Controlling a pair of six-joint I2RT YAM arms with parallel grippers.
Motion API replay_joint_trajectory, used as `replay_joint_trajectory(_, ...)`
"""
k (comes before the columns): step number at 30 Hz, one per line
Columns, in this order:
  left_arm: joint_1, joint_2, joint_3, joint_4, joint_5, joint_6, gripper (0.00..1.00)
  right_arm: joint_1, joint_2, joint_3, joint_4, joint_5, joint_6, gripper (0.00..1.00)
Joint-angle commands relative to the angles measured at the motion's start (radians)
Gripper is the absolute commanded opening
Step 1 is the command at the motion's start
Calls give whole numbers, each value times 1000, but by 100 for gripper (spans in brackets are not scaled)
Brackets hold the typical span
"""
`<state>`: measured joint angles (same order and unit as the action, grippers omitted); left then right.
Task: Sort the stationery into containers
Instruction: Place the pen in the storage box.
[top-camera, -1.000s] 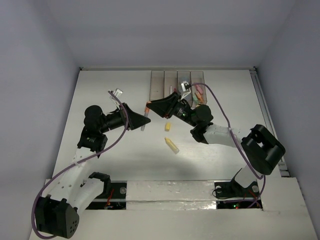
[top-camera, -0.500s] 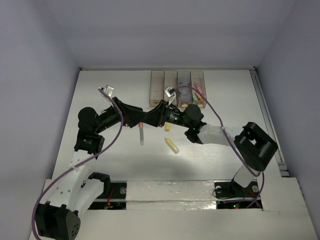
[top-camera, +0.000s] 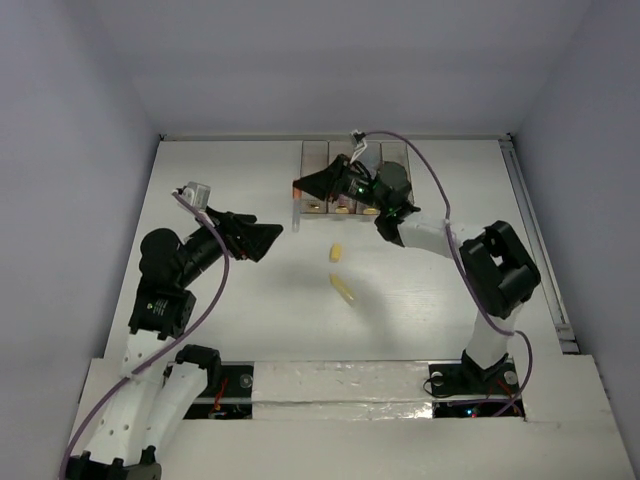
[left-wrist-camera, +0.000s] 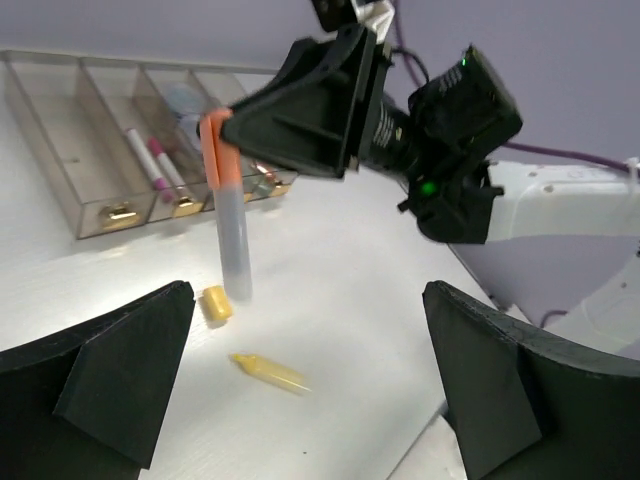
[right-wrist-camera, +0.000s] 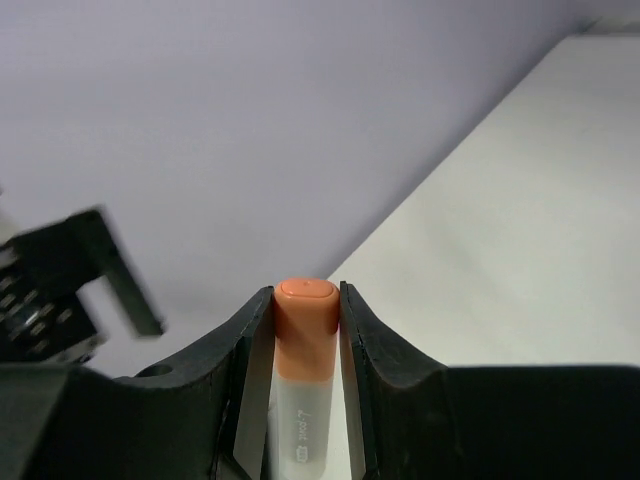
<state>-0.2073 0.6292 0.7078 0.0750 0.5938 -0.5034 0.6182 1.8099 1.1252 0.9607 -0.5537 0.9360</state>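
My right gripper is shut on an orange-capped marker with a pale grey body. The marker hangs in the air just left of the containers, a row of translucent bins at the back of the table. In the right wrist view the orange cap sits clamped between my right gripper's fingers. My left gripper is open with nothing in it, left of and nearer than the marker. A yellow cap and a yellow marker lie on the table.
In the left wrist view a pink marker lies in one of the bins, and a bluish roll in another. The right arm reaches across the bins. White walls stand around the table.
My left gripper opened, let go of the orange-capped marker and drew back to the left. My right gripper kept the marker and carried it back toward the containers.
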Motion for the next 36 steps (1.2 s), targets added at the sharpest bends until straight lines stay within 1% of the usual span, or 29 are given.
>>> replay_joint_trajectory(1,2,-16,18,-61,-100,60,99,-46,58,193,-236,73,-228,0)
replay_joint_trajectory(2,2,-7,-7,-63,-117,49,99,-46,99,232,-349,99,-267,0)
replay_joint_trajectory(3,2,-3,-7,-61,-120,43,99,-60,123,270,-390,118,-299,0)
replay_joint_trajectory(4,2,1,-39,-55,-120,37,99,-78,146,306,-422,138,-342,0)
replay_joint_trajectory(5,2,9,-53,-38,-114,32,99,-87,170,373,-469,144,-353,0)
replay_joint_trajectory(10,-7,21,-126,20,-80,-18,99,-130,314,551,-569,176,-393,0)
replay_joint_trajectory(11,-7,23,-129,26,-69,-20,99,-141,362,582,-615,178,-401,0)
replay_joint_trajectory(12,-7,23,-130,29,-66,-20,99,-141,386,649,-643,179,-410,0)
replay_joint_trajectory(14,-7,9,-136,37,-71,-26,99,-150,451,705,-703,196,-431,0)
replay_joint_trajectory(17,-7,-2,-149,43,-74,-38,99,-150,496,768,-738,241,-450,0)
replay_joint_trajectory(21,-35,0,-180,63,-63,-66,98,-160,571,852,-792,261,-463,0)
replay_joint_trajectory(23,-35,0,-195,69,-63,-73,91,-160,592,902,-832,259,-474,14)
replay_joint_trajectory(24,-46,-2,-200,69,-69,-78,87,-160,600,909,-838,256,-476,25)
replay_joint_trajectory(25,-46,-3,-205,69,-72,-80,83,-160,598,910,-843,256,-476,45)
replay_joint_trajectory(27,-57,-3,-209,71,-78,-81,79,-160,588,895,-843,262,-479,59)
replay_joint_trajectory(28,-66,-2,-212,72,-77,-86,74,-160,566,887,-843,265,-485,66)
replay_joint_trajectory(30,-66,9,-218,80,-75,-92,72,-160,542,866,-840,265,-494,69)
replay_joint_trajectory(33,-104,23,-237,104,-86,-113,69,-160,473,831,-835,256,-511,70)
replay_joint_trajectory(34,-116,27,-251,114,-92,-122,69,-160,448,787,-830,255,-522,70)
replay_joint_trajectory(35,-130,33,-258,136,-98,-141,68,-160,389,756,-814,253,-526,70)
replay_joint_trajectory(36,-162,40,-266,147,-115,-147,68,-160,353,716,-800,253,-531,70)
